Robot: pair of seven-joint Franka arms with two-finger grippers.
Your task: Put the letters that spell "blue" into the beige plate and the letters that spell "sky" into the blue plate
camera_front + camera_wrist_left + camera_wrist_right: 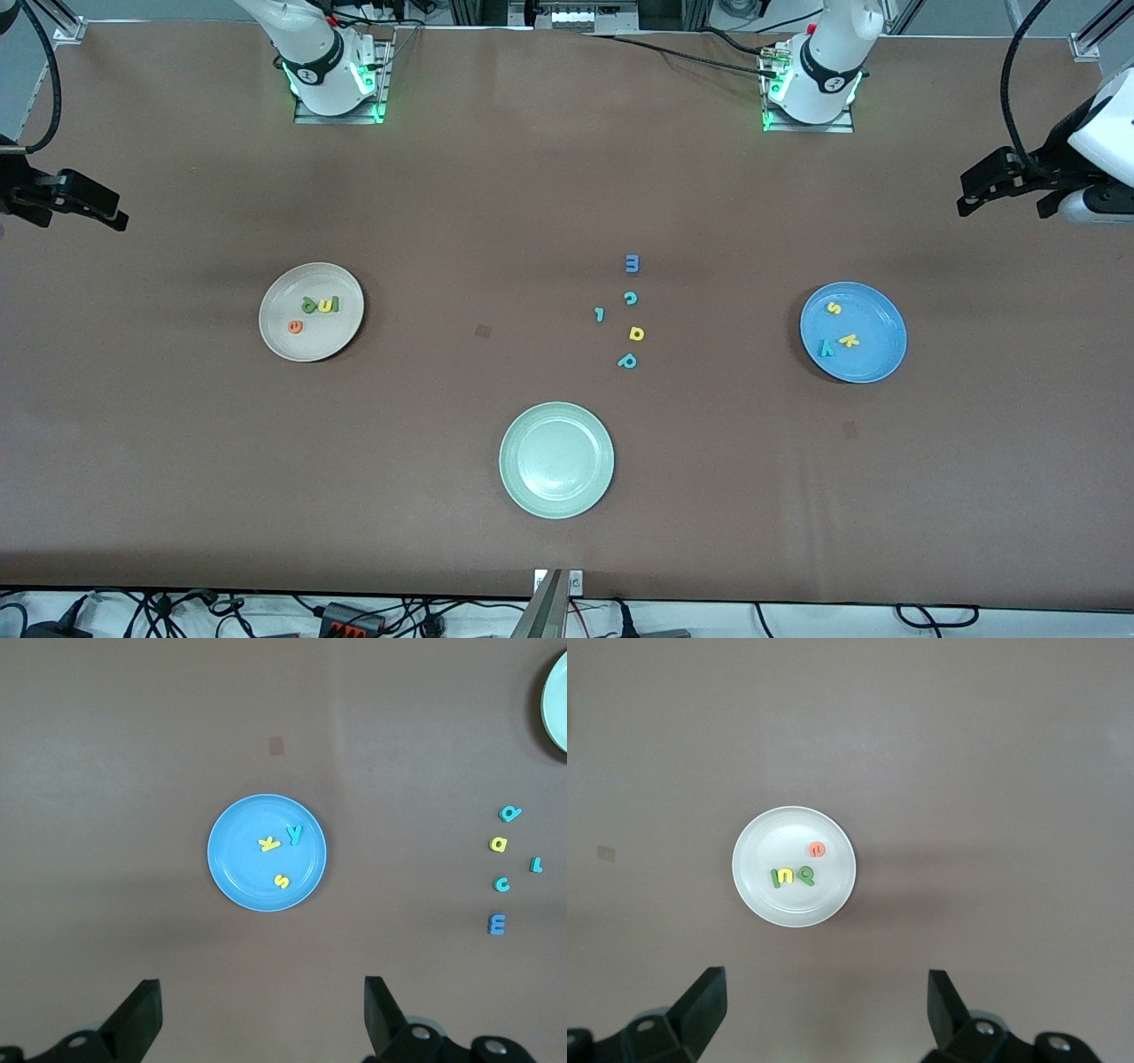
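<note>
The beige plate point(315, 342) point(780, 835) lies toward the right arm's end of the table. In it are the green b point(309, 305), yellow u point(326, 305), green l point(336, 304) and orange e point(296, 326). The blue plate point(875, 356) point(237, 873) lies toward the left arm's end and holds the yellow s point(834, 308), yellow k point(849, 340) and teal y point(826, 348). My left gripper point(967, 197) point(263, 1003) hangs open and empty high over the table's end, close to the blue plate. My right gripper point(117, 215) point(827, 994) hangs open and empty high over the other end.
A pale green plate point(556, 460) sits empty, nearest the front camera. Between the two filled plates lie loose letters: blue m point(632, 263), teal c point(630, 299), a small teal letter point(600, 314), a yellow one point(636, 333) and a teal p point(627, 361).
</note>
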